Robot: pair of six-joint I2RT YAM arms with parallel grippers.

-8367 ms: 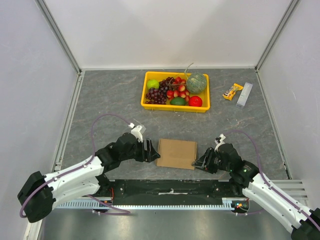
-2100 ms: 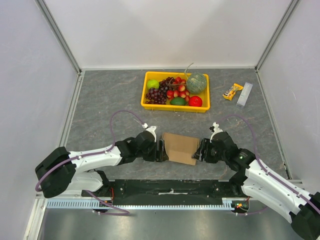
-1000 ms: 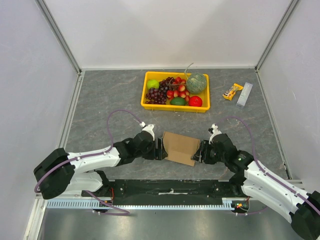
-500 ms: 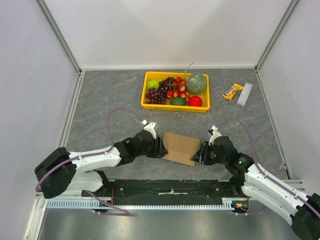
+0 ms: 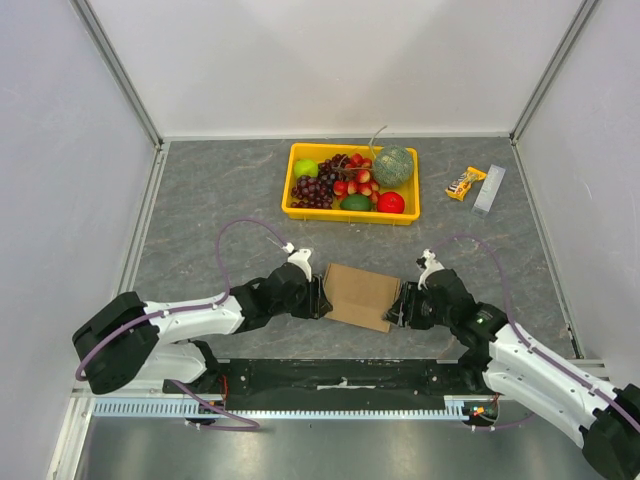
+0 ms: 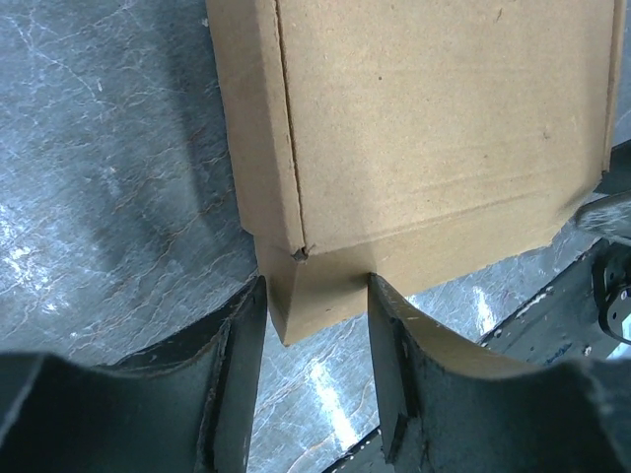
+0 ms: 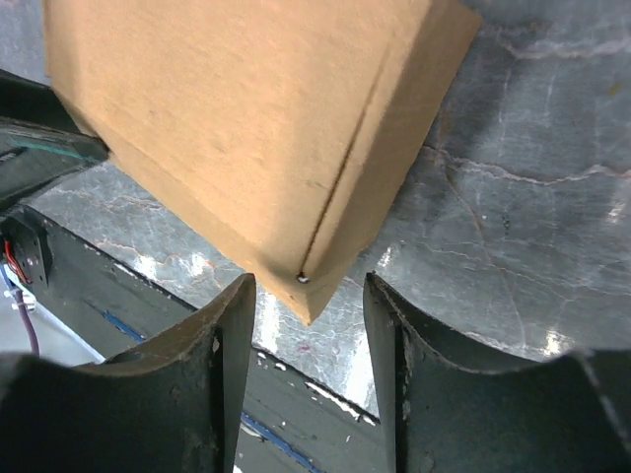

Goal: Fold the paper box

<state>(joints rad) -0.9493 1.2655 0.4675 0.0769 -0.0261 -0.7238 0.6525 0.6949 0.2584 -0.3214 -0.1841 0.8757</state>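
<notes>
The paper box [image 5: 358, 296] is a slim, closed brown cardboard box lying slightly askew near the table's front edge. My left gripper [image 5: 318, 297] is at its left end. In the left wrist view, the left gripper [image 6: 315, 296] is part open around the lower front corner of the box [image 6: 444, 128], not gripping it. My right gripper [image 5: 400, 306] is at the right end. In the right wrist view, the right gripper [image 7: 310, 296] is open, with a corner of the box [image 7: 246, 128] between the fingers and gaps on both sides.
A yellow tray [image 5: 350, 216] of fruit stands behind the box. A snack bar [image 5: 465, 183] and a pale slim packet [image 5: 489, 189] lie at the back right. The black base rail [image 5: 340, 375] runs just in front of the box. White walls enclose the table.
Since 8.4 s ago both grippers have closed in on the box's ends, and the box has shifted slightly away and turned clockwise. Over the last second there is only slight shifting.
</notes>
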